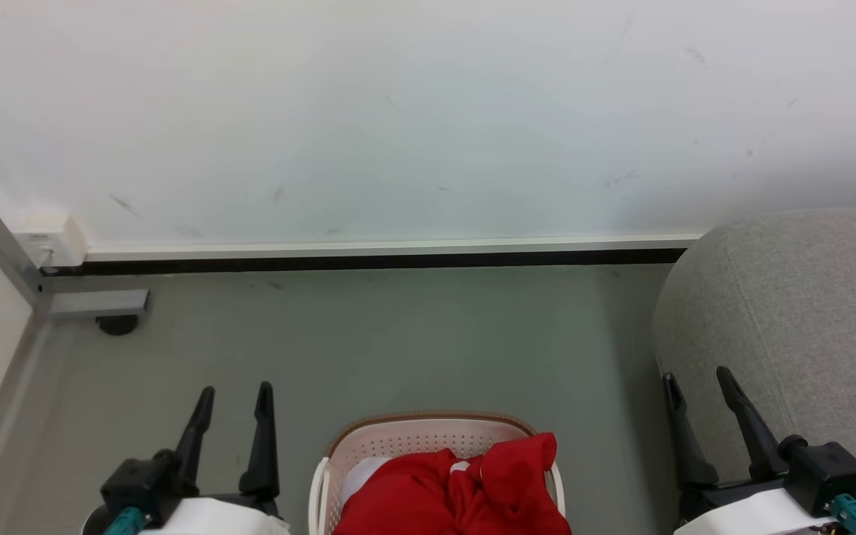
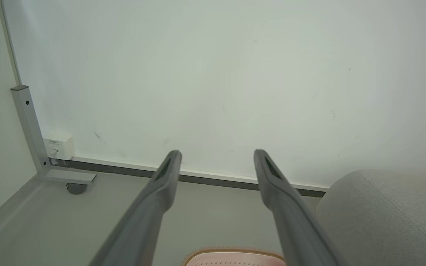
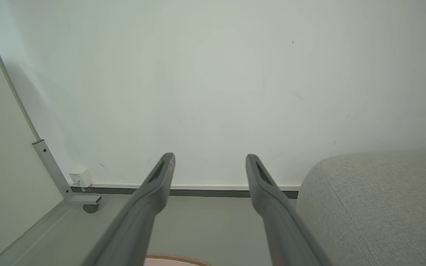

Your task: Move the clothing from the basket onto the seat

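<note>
Clothing (image 1: 458, 494), bright red, lies heaped in the basket (image 1: 413, 435) on the floor (image 1: 398, 342), flanked by the left pincer (image 1: 236, 388) and right pincer (image 1: 695, 374), both released and empty. A deep grip on the topmost fold looks wisest before swinging to the seat (image 1: 792, 312) alongside.

Left gripper (image 2: 216, 155) fingers spread, empty; basket (image 2: 231, 253) rim below; seat (image 2: 386, 214) right; wall (image 2: 213, 74) ahead.
</note>
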### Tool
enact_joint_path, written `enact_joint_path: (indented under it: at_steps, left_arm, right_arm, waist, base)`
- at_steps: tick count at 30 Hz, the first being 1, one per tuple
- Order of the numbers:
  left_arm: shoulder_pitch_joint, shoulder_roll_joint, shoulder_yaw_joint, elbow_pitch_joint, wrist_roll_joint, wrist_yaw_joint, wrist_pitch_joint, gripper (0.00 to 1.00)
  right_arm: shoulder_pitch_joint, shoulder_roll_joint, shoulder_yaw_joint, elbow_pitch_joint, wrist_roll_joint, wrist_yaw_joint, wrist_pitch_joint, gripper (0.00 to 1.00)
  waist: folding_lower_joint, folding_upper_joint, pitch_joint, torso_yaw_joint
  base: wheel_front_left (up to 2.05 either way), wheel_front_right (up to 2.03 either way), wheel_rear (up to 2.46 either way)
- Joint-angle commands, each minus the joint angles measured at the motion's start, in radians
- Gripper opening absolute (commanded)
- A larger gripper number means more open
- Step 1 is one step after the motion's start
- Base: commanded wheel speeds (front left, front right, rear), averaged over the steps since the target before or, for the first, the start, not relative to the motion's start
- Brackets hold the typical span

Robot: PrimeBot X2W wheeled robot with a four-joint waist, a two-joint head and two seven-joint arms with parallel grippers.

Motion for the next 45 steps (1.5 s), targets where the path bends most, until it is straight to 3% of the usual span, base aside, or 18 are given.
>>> enact_joint_path:
  at_steps: [1,20,45]
  left_arm:
    - [-0.002,0.008,0.000,-0.009,0.027,0.000,-0.012,1.00]
    - [-0.003,0.009,-0.016,0.015,0.093,0.000,-0.043,1.00]
    - [-0.007,0.009,-0.013,0.031,0.050,-0.010,-0.042,1.00]
  right_arm:
    - [-0.013,0.000,0.002,-0.007,-0.014,-0.002,-0.007,1.00]
    - [-0.016,-0.001,0.032,-0.003,-0.111,-0.002,-0.042,1.00]
    - [-0.017,-0.001,0.030,0.006,-0.081,-0.002,-0.038,1.00]
  waist:
    - [0.0000,0.0000,0.000,-0.001]
    - [0.0000,0.0000,0.001,-0.005]
    - [0.0000,0.0000,0.001,-0.006]
  base:
    - [0.00,0.00,0.00]
    - [0.00,0.00,0.00]
    - [0.00,0.00,0.00]
